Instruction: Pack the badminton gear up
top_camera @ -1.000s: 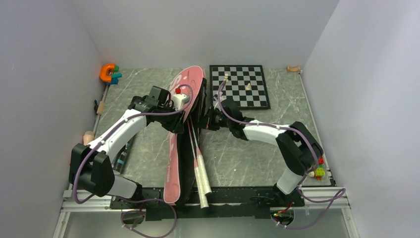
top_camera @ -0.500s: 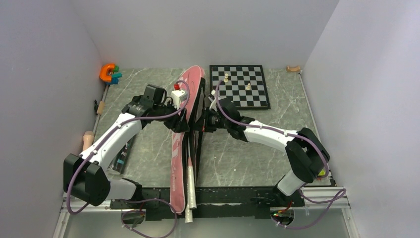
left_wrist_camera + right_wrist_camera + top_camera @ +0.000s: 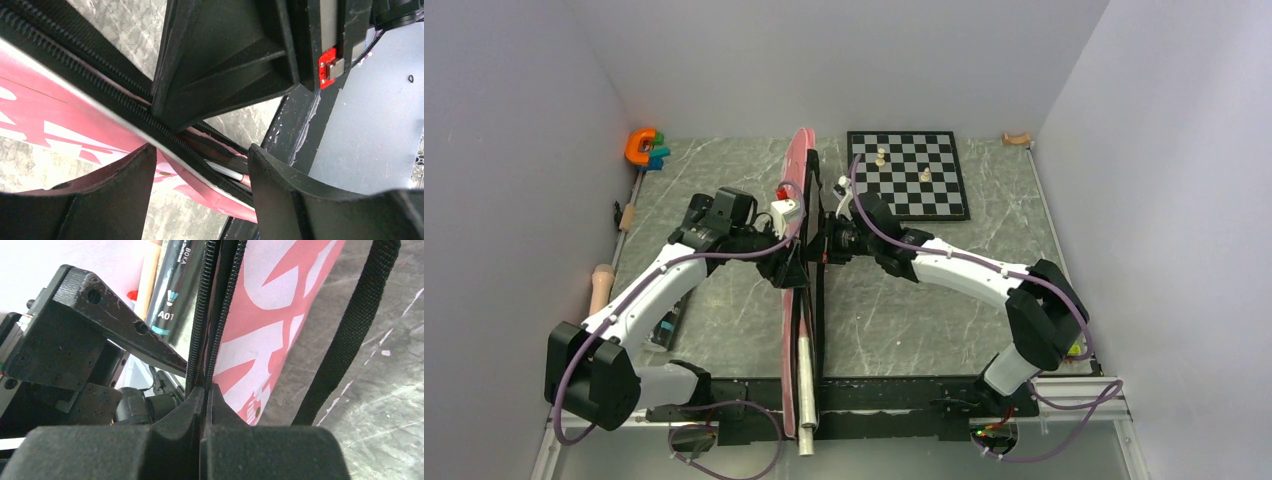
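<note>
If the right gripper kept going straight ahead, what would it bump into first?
The long pink fabric bag: its black zipper edge is pinched by the right gripper. Past it, the left gripper looks closest, though depth is unclear.

Top view looks down from high behind; both wrist views sit close against the bag [image 3: 75, 112]

Marbled table [image 3: 904, 320] carries chessboard [image 3: 908, 175], orange toy [image 3: 639, 147] and black tube [image 3: 172, 290].

The pink bag [image 3: 797, 170] stands on edge, white racket handles [image 3: 805, 392] protruding nearward.
</note>
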Robot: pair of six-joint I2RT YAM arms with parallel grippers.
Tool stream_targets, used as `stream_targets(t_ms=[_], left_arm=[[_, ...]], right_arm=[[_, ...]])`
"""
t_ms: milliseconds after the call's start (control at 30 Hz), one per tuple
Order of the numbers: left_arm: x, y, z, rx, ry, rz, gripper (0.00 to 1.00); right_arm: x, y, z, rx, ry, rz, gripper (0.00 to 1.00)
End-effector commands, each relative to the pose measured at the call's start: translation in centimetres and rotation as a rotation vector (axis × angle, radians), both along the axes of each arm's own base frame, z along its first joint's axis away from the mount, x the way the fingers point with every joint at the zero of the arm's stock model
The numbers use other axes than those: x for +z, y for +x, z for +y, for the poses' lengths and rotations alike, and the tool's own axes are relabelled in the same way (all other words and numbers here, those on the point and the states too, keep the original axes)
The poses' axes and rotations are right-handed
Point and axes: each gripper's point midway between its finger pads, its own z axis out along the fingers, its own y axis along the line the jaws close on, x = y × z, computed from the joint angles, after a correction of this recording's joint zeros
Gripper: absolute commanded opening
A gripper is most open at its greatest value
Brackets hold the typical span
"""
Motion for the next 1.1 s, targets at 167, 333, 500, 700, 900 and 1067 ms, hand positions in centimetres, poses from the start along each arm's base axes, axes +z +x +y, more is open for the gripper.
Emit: stream_targets(t_ms=[167, 333, 500, 700, 900, 1067], left_arm=[[1.9, -1.8, -2.1, -0.108, -0.079, 0.029, 0.75], [0.8, -2.0, -1.8, -0.111, -0.044, -0.014, 0.73], [-1.1, -1.8, -1.2, -0.091, 0.068, -0.081, 0.54], [-1.1, -1.0, -0.4, -0.057, 0.126, -0.132, 0.15], [-0.3, -0.7, -0.4, -0.037, 0.123, -0.138, 0.00], [-0.2, -0.3, -0.4, -0.025, 0.126, -0.143, 0.00]], right_arm=[[7.9, -1.6, 4.0, 0.055, 0.148, -0.124, 0.00], [7.8, -1.6, 4.2, 0.045, 0.137, -0.116, 0.00], [8.1, -1.4, 3.1, -0.009, 0.122, -0.121, 0.00], [8.3, -0.3, 0.1, -0.099, 0.117, -0.121, 0.09], [7.1, 0.7, -3.5, -0.187, 0.096, -0.094, 0.37], [8.5, 2.5, -7.6, -0.283, 0.127, -0.117, 0.55]])
